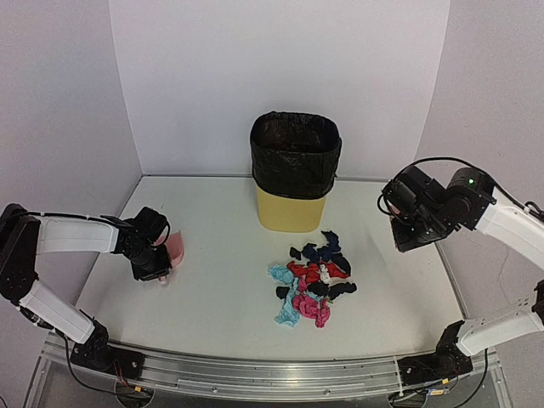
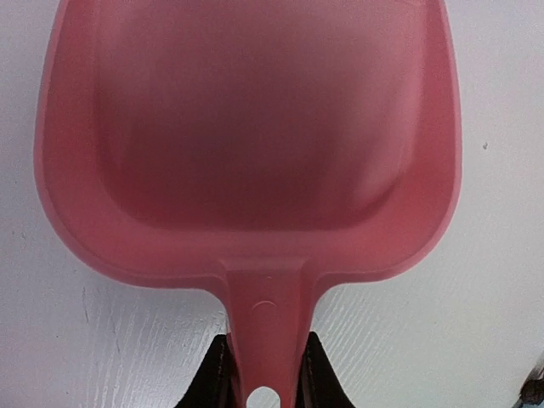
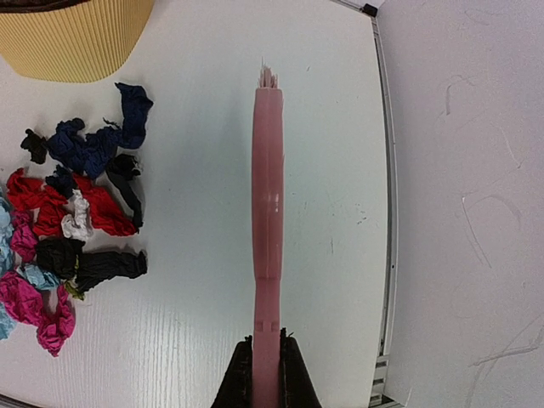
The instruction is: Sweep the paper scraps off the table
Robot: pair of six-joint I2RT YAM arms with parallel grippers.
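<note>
The paper scraps (image 1: 311, 285) lie in one loose heap of crumpled, twisted bits in red, pink, light blue, black, navy and a little white, on the white table (image 1: 212, 297) at 6 o'clock from the yellow bin (image 1: 291, 208). The left gripper (image 2: 265, 378) is clamped on the pink dustpan's (image 2: 255, 127) handle, at 9 o'clock from the heap. The right gripper (image 3: 266, 374) grips the pink brush (image 3: 267, 212) at 2 o'clock, apart from the scraps.

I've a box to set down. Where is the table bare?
Bare: the wide patch between the dustpan and the paper scraps, the strip between scraps and front rail, and the right side beneath the brush. Crowded: just in front of the bin, where the scraps pile.
</note>
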